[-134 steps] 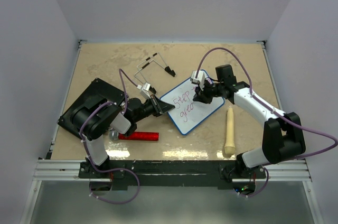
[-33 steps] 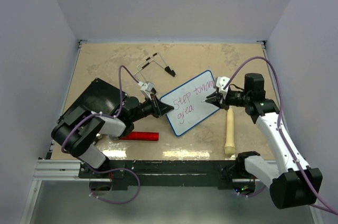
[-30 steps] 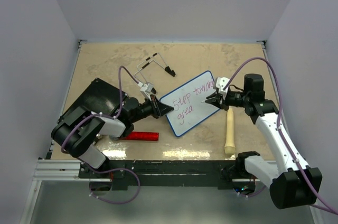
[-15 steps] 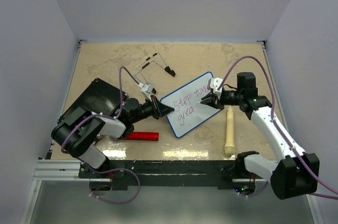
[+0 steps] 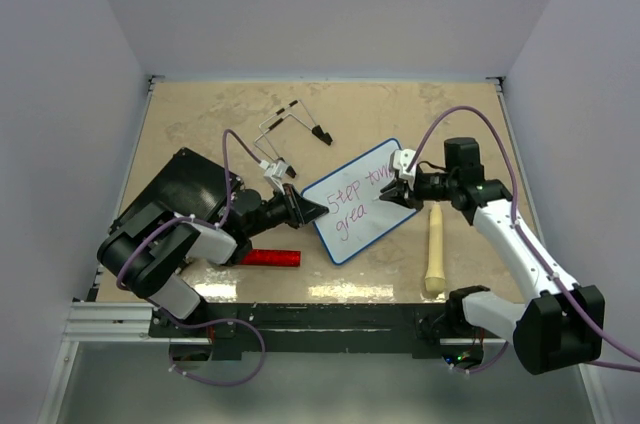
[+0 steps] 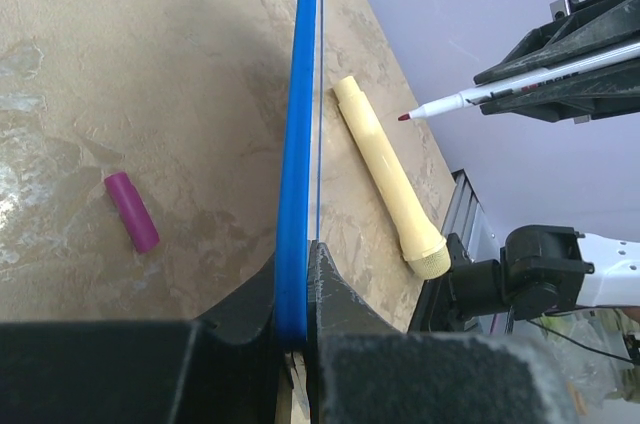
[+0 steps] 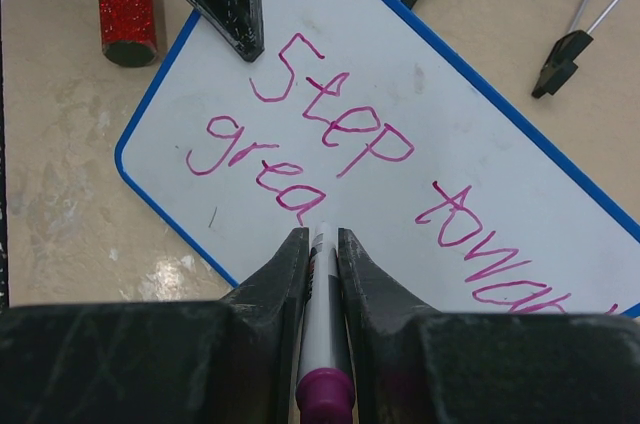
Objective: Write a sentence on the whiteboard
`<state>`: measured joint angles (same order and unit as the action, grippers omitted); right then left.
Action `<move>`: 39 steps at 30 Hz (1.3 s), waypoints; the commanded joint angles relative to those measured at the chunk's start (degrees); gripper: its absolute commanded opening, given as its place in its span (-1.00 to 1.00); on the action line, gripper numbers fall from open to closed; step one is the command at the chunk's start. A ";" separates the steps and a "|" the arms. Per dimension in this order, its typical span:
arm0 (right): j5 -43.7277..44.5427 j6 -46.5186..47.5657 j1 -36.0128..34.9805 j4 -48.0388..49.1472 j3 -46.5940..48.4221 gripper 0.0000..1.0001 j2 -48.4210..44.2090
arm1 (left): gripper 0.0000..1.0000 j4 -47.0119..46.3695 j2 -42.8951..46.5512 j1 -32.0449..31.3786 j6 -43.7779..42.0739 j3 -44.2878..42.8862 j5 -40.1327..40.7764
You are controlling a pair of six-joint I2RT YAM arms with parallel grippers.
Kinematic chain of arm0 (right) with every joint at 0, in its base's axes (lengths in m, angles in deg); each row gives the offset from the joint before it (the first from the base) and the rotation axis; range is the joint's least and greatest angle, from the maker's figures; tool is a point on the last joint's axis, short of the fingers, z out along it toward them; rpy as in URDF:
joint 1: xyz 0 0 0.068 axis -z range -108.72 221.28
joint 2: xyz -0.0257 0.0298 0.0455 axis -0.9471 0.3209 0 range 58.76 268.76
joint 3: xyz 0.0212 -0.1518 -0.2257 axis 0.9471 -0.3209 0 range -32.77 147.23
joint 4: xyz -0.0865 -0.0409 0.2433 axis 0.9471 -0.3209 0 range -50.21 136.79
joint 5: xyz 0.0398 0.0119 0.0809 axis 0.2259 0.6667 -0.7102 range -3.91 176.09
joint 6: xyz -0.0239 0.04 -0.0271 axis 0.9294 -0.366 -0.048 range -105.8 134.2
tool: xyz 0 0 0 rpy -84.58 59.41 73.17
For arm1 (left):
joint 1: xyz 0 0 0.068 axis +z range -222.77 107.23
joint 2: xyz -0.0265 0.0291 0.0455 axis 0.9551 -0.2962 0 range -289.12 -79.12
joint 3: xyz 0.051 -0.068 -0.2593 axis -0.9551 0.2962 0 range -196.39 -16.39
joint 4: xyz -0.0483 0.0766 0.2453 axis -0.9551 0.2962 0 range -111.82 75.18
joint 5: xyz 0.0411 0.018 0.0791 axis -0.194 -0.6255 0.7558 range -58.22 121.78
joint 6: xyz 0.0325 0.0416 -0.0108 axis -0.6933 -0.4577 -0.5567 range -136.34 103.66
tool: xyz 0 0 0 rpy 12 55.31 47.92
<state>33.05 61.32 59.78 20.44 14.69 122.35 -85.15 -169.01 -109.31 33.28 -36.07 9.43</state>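
The whiteboard [image 5: 368, 232] lies tilted at mid-table, white with a blue rim [image 6: 297, 134]. My left gripper [image 5: 312, 208] is shut on its left corner, the rim pinched between the jaws [image 6: 296, 256]. The sentence [image 7: 335, 114] in purple-pink reads "Step toward" above "grea" [image 7: 250, 169]. My right gripper [image 7: 320, 234] is shut on a white marker [image 7: 322, 334] with a purple end, just right of "grea" [image 5: 352, 221]. In the left wrist view the marker's tip [image 6: 404, 117] stands off the board's face.
A black slab [image 5: 165, 206] sits at the left under my left arm. A red glitter cylinder [image 5: 262, 257] lies near the front. A cream wooden handle [image 5: 434, 249] lies right of the board, a bent metal rod [image 5: 295, 122] behind it. A purple cap [image 6: 132, 211] rests on the table.
The word "toward" was already on the top line. My right gripper has since moved up with the marker. The left gripper keeps its hold.
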 commanded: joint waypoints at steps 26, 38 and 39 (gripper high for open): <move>9.79 -2.55 -8.26 1.65 2.90 -1.00 4.26 | -1.00 -6.01 -1.87 -1.87 2.67 0.08 1.17; 14.27 -5.01 -9.50 2.79 3.16 -1.00 6.81 | -1.00 -7.24 -2.92 -1.79 2.76 0.35 1.08; 14.28 -5.01 -9.41 2.88 3.16 -1.00 6.89 | -1.00 -7.25 -3.01 -1.87 2.76 0.35 1.08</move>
<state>46.14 57.27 50.36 21.97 15.87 128.91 -88.17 -171.28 -110.73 36.74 -35.39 11.03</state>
